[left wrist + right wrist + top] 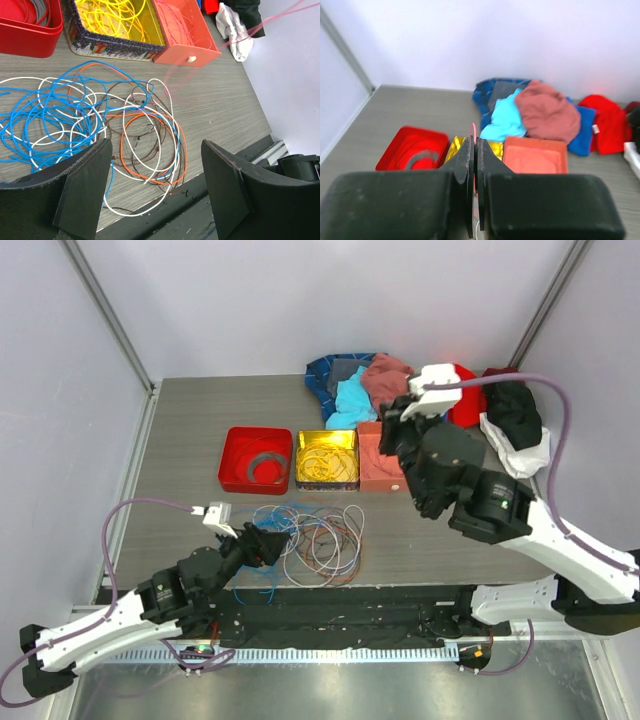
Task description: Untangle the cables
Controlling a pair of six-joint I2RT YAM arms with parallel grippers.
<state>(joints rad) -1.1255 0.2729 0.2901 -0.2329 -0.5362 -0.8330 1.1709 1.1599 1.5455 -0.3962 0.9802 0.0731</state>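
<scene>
The cables (312, 535) lie as a loose tangle of blue, white, orange and brown wires on the table near its front edge; the left wrist view shows them too (100, 115). My left gripper (262, 545) hovers low over the tangle's left side, jaws wide open and empty (156, 145). My right gripper (395, 435) is raised over the orange tray and shut (475, 145) on a thin pink-red wire (473, 129). That wire (250, 31) hangs loose, clear of the tangle.
A red tray (232, 462) holds a grey cable, a yellow tin (327, 483) holds yellow wires, and an orange tray (380, 480) holds red wires, side by side mid-table. A heap of clothes (380, 385) lies behind them. The black front rail (210, 200) runs just past the tangle.
</scene>
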